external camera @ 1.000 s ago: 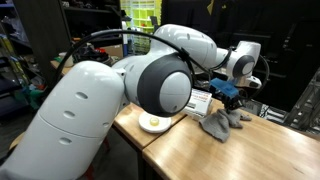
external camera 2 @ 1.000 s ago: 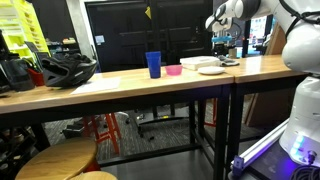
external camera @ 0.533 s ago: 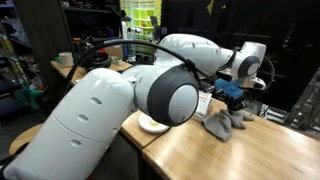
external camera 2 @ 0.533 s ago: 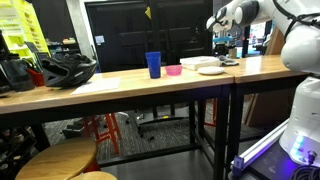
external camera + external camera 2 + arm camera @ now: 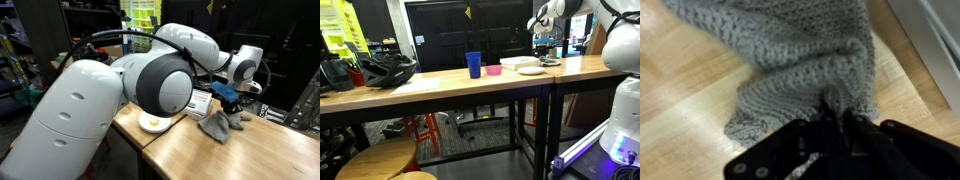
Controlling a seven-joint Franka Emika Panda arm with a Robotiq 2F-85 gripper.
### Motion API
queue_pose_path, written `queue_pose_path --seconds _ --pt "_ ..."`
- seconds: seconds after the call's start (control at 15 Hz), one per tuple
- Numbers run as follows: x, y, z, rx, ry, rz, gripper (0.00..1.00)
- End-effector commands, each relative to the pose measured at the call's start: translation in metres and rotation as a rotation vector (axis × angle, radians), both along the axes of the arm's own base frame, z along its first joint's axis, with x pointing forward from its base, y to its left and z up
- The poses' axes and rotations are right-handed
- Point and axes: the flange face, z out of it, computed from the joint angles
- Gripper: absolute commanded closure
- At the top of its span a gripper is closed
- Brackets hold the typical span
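Right up close in the wrist view, the gripper (image 5: 837, 118) has its fingers pressed together on a little ridge of the grey knitted cloth (image 5: 790, 50). You can see the yarn bunched up between the tips. The rest of the cloth lies crumpled on the wooden table (image 5: 685, 95), so only a small fold is caught.

That's the thing to watch, I'd say. A loose knit like this stretches and slips, so any lift wants to be slow and straight up. That lets the weight come onto the pinch gradually instead of yanking the stitches out of it. Keep the squeeze firm and don't twist the wrist.

In an exterior view the gripper (image 5: 228, 95) sits just above the crumpled grey heap (image 5: 222, 124), close to the table edge (image 5: 250, 150). A white dish (image 5: 152, 123) lies nearby, apart from the cloth. Dragging sideways toward it looks risky to me, because a trailing corner could snag it.

Farther along the bench in an exterior view stand a blue cup (image 5: 473, 64) and a pink bowl (image 5: 493, 69). A black helmet (image 5: 382, 70) lies at the far end. All of them are well clear.
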Motion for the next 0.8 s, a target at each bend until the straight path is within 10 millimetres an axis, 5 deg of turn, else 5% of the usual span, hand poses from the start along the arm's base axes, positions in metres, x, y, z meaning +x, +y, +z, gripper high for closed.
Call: queue_pose_path --seconds 0.0,0.73 --pt "-0.029 0.025 -0.008 0.045 0.002 -0.006 0.98" --pt "-0.111 0.07 -0.028 0.049 -0.018 -0.026 0.98"
